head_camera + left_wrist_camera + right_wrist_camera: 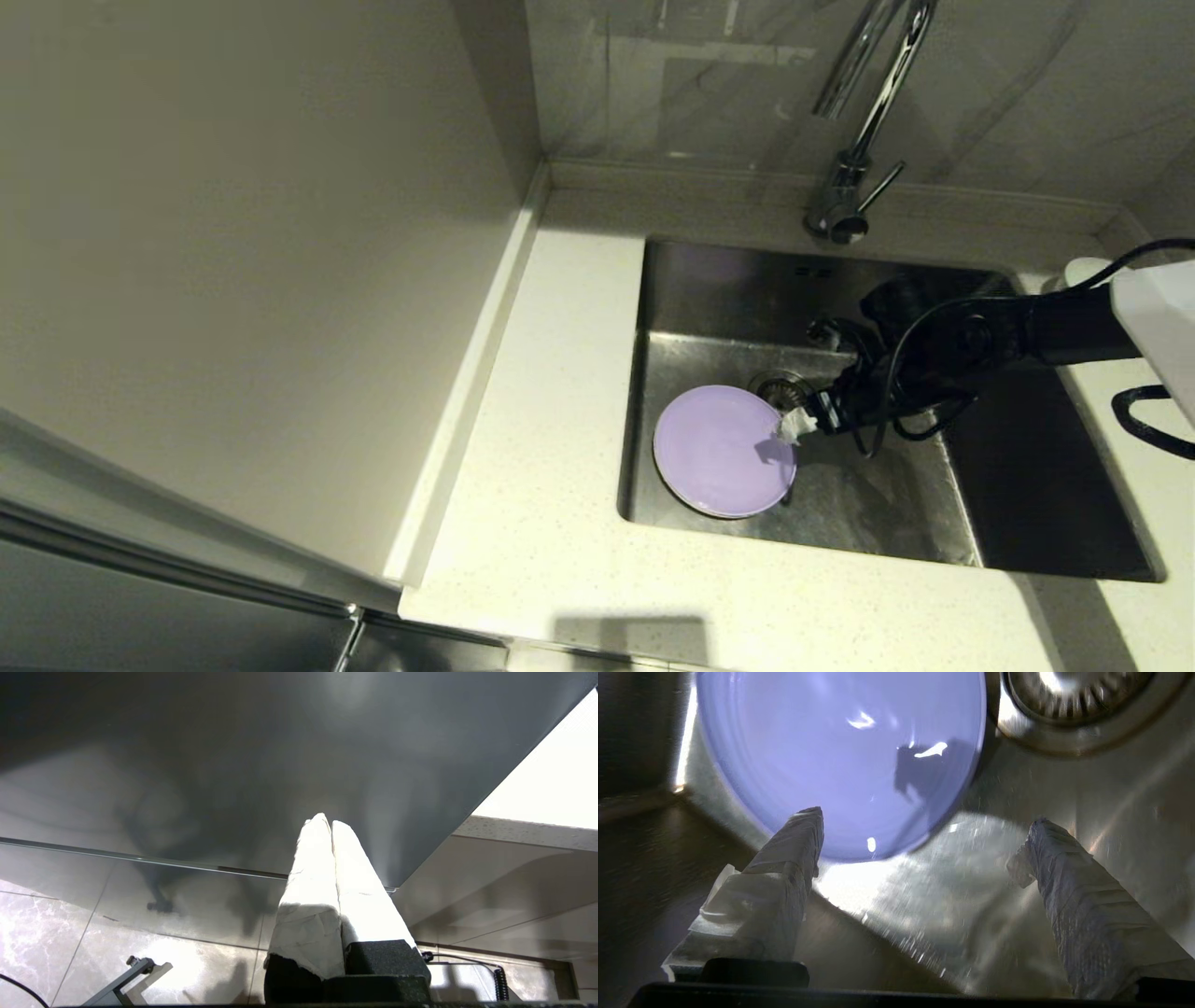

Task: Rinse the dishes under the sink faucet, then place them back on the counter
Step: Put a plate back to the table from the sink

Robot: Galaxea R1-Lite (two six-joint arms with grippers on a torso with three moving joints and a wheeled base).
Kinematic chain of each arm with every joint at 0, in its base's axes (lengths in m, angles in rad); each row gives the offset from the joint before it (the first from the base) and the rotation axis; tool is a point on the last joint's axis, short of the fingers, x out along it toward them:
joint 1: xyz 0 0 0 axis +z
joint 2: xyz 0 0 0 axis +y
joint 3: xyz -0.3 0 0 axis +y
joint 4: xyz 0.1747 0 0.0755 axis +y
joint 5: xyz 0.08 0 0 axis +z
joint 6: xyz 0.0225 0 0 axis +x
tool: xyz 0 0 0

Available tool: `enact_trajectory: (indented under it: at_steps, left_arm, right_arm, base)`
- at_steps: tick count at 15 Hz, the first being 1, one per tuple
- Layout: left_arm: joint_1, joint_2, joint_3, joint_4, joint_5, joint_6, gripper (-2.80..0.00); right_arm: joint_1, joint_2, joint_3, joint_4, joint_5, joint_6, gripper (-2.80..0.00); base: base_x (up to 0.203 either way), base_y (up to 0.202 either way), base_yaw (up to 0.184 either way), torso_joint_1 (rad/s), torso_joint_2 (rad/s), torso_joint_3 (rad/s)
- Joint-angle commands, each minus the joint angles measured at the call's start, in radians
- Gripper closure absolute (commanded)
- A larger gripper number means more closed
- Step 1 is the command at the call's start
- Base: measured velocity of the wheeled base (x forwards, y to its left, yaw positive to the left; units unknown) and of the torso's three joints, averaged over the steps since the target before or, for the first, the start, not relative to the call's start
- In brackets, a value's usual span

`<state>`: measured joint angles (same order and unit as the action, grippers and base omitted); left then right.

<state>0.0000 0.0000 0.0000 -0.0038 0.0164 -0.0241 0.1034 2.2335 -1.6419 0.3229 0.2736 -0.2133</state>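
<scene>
A pale lavender plate (724, 451) rests low in the sink (887, 523), against its left side and just in front of the round drain strainer (780, 385). My right gripper (798, 425) reaches down into the basin at the plate's right rim. In the right wrist view this gripper (925, 817) is open. One wrapped finger (794, 858) overlaps the plate (831, 756) and the other is over bare steel. The chrome faucet (859, 121) stands behind the sink; no water shows. My left gripper (327, 820) is shut on nothing, down by the cabinet front. A white round dish is partly in view behind my right arm.
White speckled counter (551, 392) surrounds the sink, with a beige wall panel (243, 233) on its left and a raised back ledge (672, 182). A black cable (1144, 420) from my right arm hangs over the counter to the right of the sink. The strainer (1073, 695) is close to the plate's edge.
</scene>
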Motion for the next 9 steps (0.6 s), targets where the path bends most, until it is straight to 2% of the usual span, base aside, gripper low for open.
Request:
enact_trajectory:
  at_steps: [1, 5, 9]
  left_arm:
    - [0.000, -0.002, 0.000, -0.001, 0.000, 0.000, 0.00]
    - [0.000, -0.002, 0.000, -0.001, 0.000, 0.000, 0.00]
    - [0.000, -0.002, 0.000, -0.001, 0.000, 0.000, 0.00]
  right_arm:
    - [0.009, 0.057, -0.004, -0.048, 0.002, -0.017, -2.80]
    - [0.015, 0.121, -0.033, -0.163, -0.007, -0.028, -2.80]
    - [0.013, 0.172, -0.083, -0.169, -0.013, -0.051, -2.80]
  base:
    - [0.000, 0.000, 0.000, 0.000, 0.00, 0.000]
    - [0.000, 0.000, 0.000, 0.000, 0.00, 0.000]
    - [0.000, 0.000, 0.000, 0.000, 0.00, 0.000]
